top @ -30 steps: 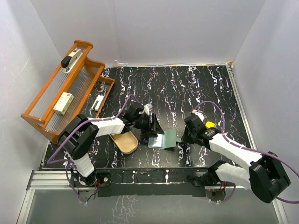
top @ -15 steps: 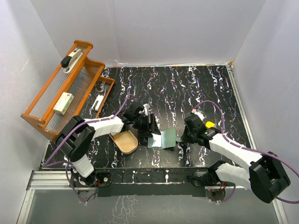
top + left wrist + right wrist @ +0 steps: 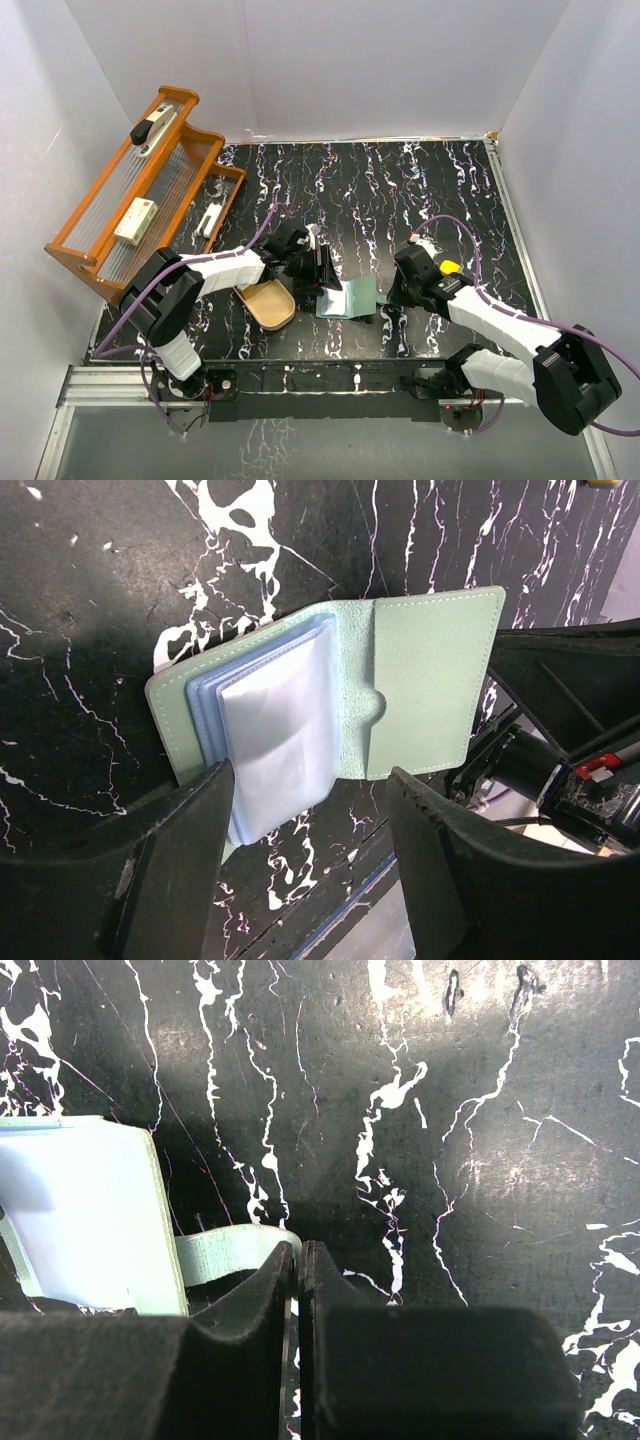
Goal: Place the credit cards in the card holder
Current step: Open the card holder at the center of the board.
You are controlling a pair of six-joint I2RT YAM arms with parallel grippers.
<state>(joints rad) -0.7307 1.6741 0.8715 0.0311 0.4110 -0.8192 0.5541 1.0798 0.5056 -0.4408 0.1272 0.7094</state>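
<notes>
- While the pale-green folding card holder (image 3: 430, 680) lies opened flat on the black, white-veined tabletop (image 3: 480, 1110), the left claw (image 3: 308, 777) hangs straight above it. The holder therefore sits below and between the two dark fingers (image 3: 170, 870), not off to one side.
- With both flaps spread, the holder's long axis runs left to right across the table, a little skewed. That is roughly the line along which the left claw's jaws part.
- On the left half sits the stack of blue-tinted clear sleeves (image 3: 275, 730), and the plain flap lies to the right.
- By my reading, the left arm is the nearer one to the sleeves, while the right arm waits at the holder's right end.
- The left claw is released, its jaws spread wide with nothing between them, and I cannot see it touching anything.
- The right claw (image 3: 298, 1252) is clenched tight, its tips low at the tabletop against the free end of the pale-green snap tab (image 3: 225, 1253). Whether the tab is nipped between the jaws or only pressed beside them I cannot tell.
- No loose credit cards can be made out in any view, and I cannot tell whether the sleeves carry any.
- A tan oval dish (image 3: 268, 305) sits just left of the holder.
</notes>
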